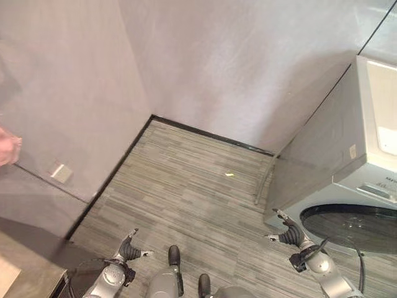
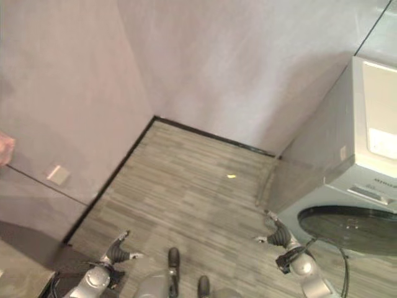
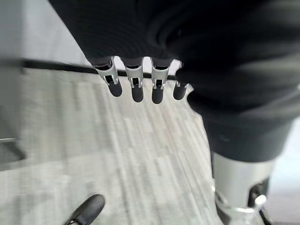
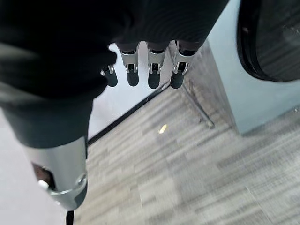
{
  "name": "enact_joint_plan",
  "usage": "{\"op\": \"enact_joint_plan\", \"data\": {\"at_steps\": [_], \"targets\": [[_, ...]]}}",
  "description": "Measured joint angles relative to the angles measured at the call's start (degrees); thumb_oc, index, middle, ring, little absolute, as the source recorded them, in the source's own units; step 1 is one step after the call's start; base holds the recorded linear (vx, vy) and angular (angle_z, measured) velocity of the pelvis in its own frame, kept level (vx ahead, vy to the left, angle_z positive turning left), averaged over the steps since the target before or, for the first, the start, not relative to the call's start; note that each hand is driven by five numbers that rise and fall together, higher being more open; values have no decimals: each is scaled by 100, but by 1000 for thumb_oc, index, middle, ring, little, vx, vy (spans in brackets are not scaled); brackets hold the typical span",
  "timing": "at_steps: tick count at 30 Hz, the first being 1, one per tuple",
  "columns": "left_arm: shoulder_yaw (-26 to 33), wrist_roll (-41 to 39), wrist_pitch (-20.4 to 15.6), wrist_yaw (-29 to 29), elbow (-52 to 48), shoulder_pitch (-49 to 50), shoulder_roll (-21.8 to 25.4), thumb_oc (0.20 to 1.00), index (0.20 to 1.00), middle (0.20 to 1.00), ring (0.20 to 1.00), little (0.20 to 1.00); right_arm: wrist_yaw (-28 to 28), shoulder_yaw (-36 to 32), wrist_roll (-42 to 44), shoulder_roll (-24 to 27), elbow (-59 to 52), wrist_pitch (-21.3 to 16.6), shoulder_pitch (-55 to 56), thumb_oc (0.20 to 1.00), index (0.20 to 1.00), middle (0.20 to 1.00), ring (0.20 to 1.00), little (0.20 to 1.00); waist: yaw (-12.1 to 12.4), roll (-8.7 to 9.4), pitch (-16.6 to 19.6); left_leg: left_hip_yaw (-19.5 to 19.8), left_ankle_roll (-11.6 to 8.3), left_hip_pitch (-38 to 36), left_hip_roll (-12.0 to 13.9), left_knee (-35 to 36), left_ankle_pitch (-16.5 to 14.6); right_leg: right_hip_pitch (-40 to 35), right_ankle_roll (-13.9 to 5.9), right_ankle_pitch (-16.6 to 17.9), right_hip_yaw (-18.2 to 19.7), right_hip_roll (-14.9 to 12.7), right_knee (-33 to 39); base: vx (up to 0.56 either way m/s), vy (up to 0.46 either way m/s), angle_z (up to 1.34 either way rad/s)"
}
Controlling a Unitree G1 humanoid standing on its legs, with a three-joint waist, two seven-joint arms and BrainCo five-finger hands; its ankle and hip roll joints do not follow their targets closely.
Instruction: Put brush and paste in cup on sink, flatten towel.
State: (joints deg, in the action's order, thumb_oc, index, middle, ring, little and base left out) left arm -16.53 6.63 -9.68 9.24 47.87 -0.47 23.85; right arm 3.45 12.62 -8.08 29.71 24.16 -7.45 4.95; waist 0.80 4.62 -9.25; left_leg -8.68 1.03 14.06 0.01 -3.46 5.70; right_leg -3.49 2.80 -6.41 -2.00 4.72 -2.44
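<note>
My left hand (image 1: 128,250) hangs low at the lower left over the striped grey floor, its fingers (image 3: 136,86) straight and holding nothing. At the lower right, my right hand (image 1: 288,234) hovers just in front of the washing machine's round dark door (image 1: 350,226). Its fingers (image 4: 150,75) are straight too, with nothing in them.
A white washing machine (image 1: 366,143) stands at the right against the grey wall. A beige counter corner (image 1: 22,276) shows at the lower left. A small yellow scrap (image 1: 229,174) lies on the floor. A blurred pinkish shape (image 1: 7,146) sits at the left edge.
</note>
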Motion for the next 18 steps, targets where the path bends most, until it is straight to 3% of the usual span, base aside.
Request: {"op": "enact_joint_plan", "data": {"at_steps": [2,3,5,7,8,9,12,14,15,17,18], "targets": [[-12,0,-14,-67,-122,34,9,1000,1000,1000,1000,1000,2,45,-181,32,-13,2,-22,1000,1000,1000,1000,1000,9,-84,101,-7,202,2,-59,-30,111,-238,-191,-120,-3,-13,-7,189,140,-12],[-37,-1,-10,-70,-122,111,15,1000,1000,1000,1000,1000,2,95,-205,40,-9,4,-6,1000,1000,1000,1000,1000,14,-198,245,11,362,-36,-37,-93,48,-380,-407,-291,10,4,-68,170,126,-7],[-61,-2,-11,-71,-149,127,43,1000,1000,1000,1000,1000,-1,203,-235,44,-19,4,-5,1000,1000,1000,1000,1000,16,-211,323,10,417,-200,-132,-5,-71,-245,-706,-538,24,-137,-521,148,115,-3],[-53,-2,-11,-71,-165,59,57,1000,1000,1000,1000,1000,-18,246,-303,42,-49,-5,2,1000,1000,1000,1000,1000,52,-162,369,8,659,-331,-384,-36,-264,-160,-887,-901,-2,-556,-1054,156,134,-1],[-56,-1,-14,-72,-175,22,60,1000,1000,1000,1000,1000,-25,243,-327,47,-50,-5,-1,1000,1000,1000,1000,1000,71,-152,374,13,740,-386,-517,-35,-369,-155,-910,-973,3,-793,-1222,152,159,6],[-50,-2,-11,-72,-158,-6,65,1000,1000,1000,1000,1000,-38,244,-345,45,-55,-5,-2,1000,1000,1000,1000,1000,71,-147,376,29,692,-410,-579,-42,-436,-131,-941,-1002,82,-851,-1367,125,175,6],[-41,-5,-8,-76,-98,14,65,1000,1000,1000,1000,1000,-108,330,-352,25,-90,0,14,1000,1000,1000,1000,1000,135,-132,373,61,703,-564,-665,-15,-515,434,-938,-1078,20,-1002,-2747,99,159,2],[-54,-6,-6,-89,-53,65,65,1000,1000,1000,1000,1000,-111,437,-352,19,-113,0,43,1000,1000,1000,1000,1000,119,-74,385,237,722,-668,-759,-35,-634,792,-911,-937,9,-1200,-3651,181,56,29],[-61,-5,-7,-102,-55,73,65,1000,1000,1000,1000,1000,-112,437,-352,21,-117,0,94,1000,1000,1000,1000,1000,105,-74,385,311,723,-693,-766,-33,-627,823,-906,-928,4,-1216,-3719,200,57,50],[-128,-7,13,-105,-51,-22,95,1000,1000,1000,1000,1000,-111,448,-353,-11,-135,2,167,1000,1000,1000,1000,1000,-33,-177,268,889,716,-820,-725,-3,-587,1021,-838,-1006,586,-662,-3544,197,23,94],[-168,-4,7,-102,-49,-75,101,1000,1000,1000,1000,1000,-112,455,-353,-4,-151,1,171,1000,1000,1000,1000,1000,-52,-166,246,982,705,-830,-726,10,-561,1214,-806,-1028,492,-667,-3496,259,-84,96]]}}
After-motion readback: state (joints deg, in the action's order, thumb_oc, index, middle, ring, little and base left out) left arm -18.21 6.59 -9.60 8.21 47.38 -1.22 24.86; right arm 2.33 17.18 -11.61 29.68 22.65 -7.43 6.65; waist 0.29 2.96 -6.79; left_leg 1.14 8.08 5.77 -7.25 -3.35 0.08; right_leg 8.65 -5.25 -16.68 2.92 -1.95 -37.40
